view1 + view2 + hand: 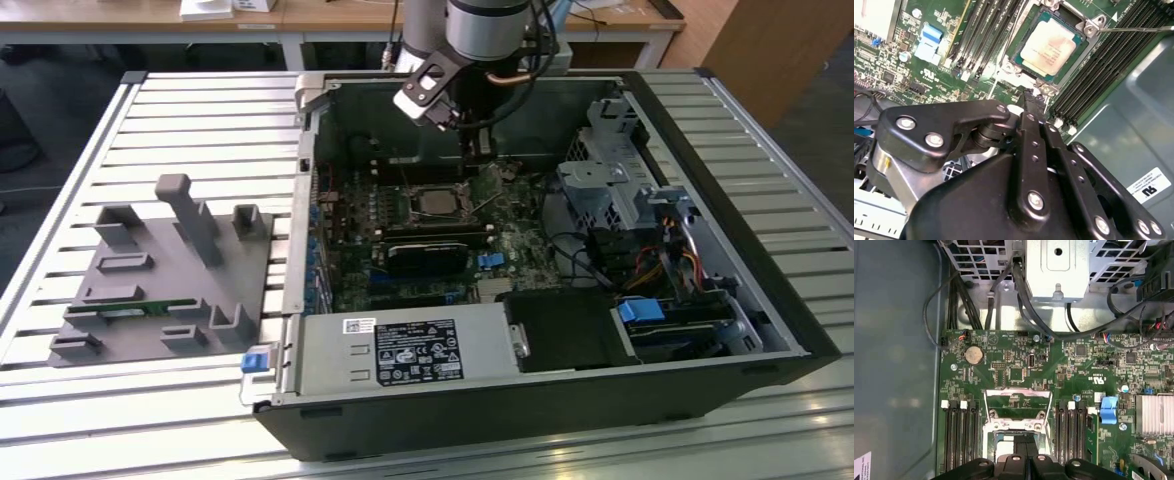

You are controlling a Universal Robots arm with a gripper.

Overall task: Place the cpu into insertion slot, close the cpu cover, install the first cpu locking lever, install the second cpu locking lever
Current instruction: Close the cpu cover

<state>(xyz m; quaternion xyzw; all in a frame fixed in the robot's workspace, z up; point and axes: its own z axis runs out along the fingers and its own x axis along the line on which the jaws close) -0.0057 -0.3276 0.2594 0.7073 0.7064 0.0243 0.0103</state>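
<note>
I found the cpu (1048, 47) seated in the insertion slot (1014, 60). The cpu cover (1015, 392) appeared raised, one locking lever (1134, 29) unlatched. The claw (1034, 97), pinched together and empty, hung beside the slot.

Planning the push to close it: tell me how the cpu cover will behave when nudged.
The cpu cover is a thin metal frame with a large window, so it is probably light and may flex if pushed at one corner. It appears raised on a hinge beside the cpu, so a nudge would likely swing it, not slide it.
</note>
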